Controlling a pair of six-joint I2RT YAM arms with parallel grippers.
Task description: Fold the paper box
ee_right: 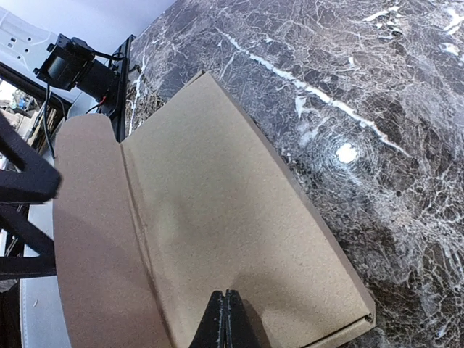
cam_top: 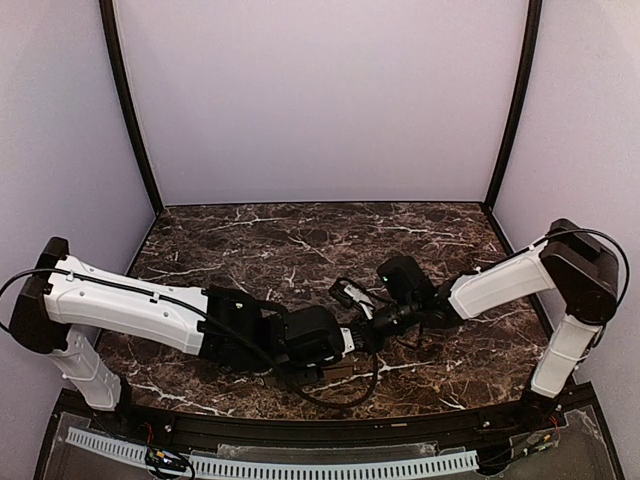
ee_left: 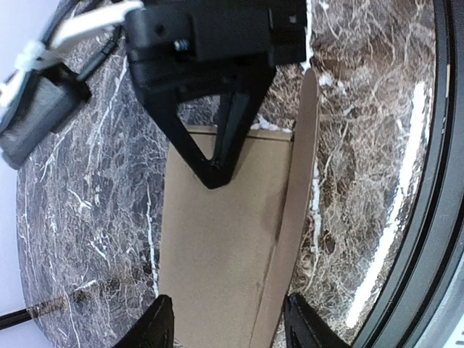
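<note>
The paper box (ee_left: 217, 246) lay as a flat tan panel on the dark marbled surface (cam_top: 300, 240), close to the near edge and between the two arms. From above it was almost wholly hidden beneath the wrists, with only a sliver of brown showing under the left arm. Both wrist views showed it plainly.

Along one long side a narrow flap (ee_left: 301, 181) with a rounded end stood up from its crease, tilted rather than flat. The main panel rested on the marble.

The left fingers (ee_left: 161, 328) were released and spread apart. Both were held up in the air, the raised flap just inside the right-hand one, and nothing was pinched between them. Whether their pads brushed the flap could not quite be made out from that low angle.

The right fingers (ee_right: 226, 319) were clenched tight together with no gap and nothing held between them. Their joined tip came down onto the top face of the main panel, about midway across it and near the end opposite the left fingers. Seen from the left wrist, that black tip appeared to press on the cardboard.
</note>
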